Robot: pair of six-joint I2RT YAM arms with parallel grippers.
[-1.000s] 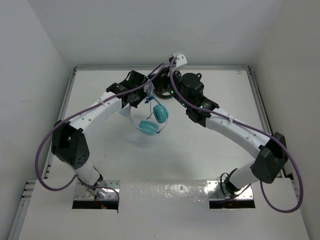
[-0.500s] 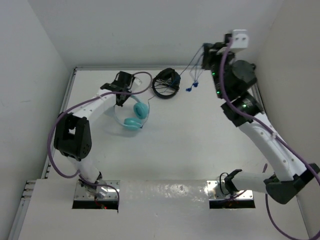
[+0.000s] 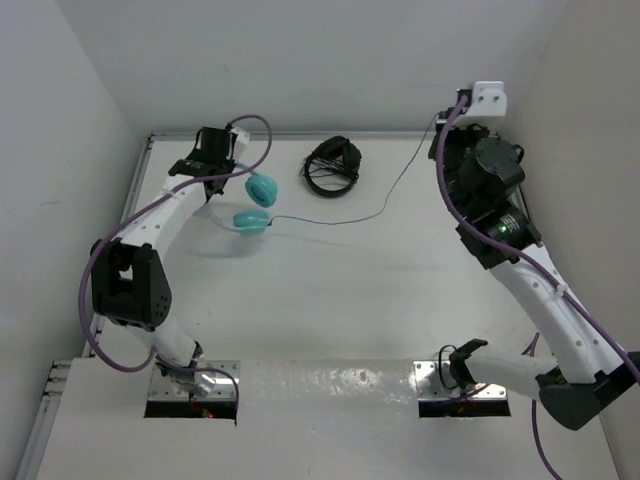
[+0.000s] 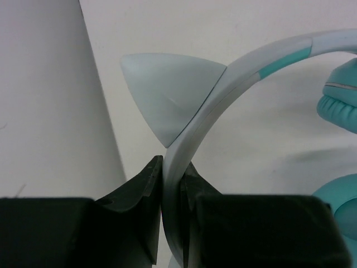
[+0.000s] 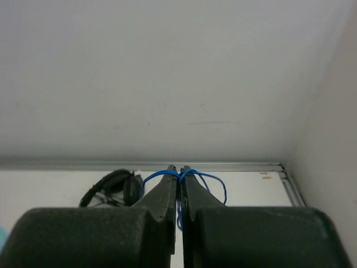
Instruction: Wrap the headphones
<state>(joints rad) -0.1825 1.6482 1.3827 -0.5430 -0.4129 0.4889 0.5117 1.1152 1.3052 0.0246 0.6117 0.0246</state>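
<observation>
The turquoise headphones hang from my left gripper at the back left of the table. The two cups are a little right of the gripper. In the left wrist view my left gripper is shut on the pale headband, which carries a pale triangular ear; a teal cup shows at the right. The thin blue cable runs from the cups across the table up to my right gripper, raised at the back right. In the right wrist view my right gripper is shut on loops of the cable.
Black headphones with a coiled black cable lie at the back middle of the table, and also show in the right wrist view. White walls close in the back and both sides. The left gripper is close to the back-left corner.
My left gripper carried the headphones left toward the back-left corner. My right gripper swung away to the back right with the cable, which now stretches out across the table.
</observation>
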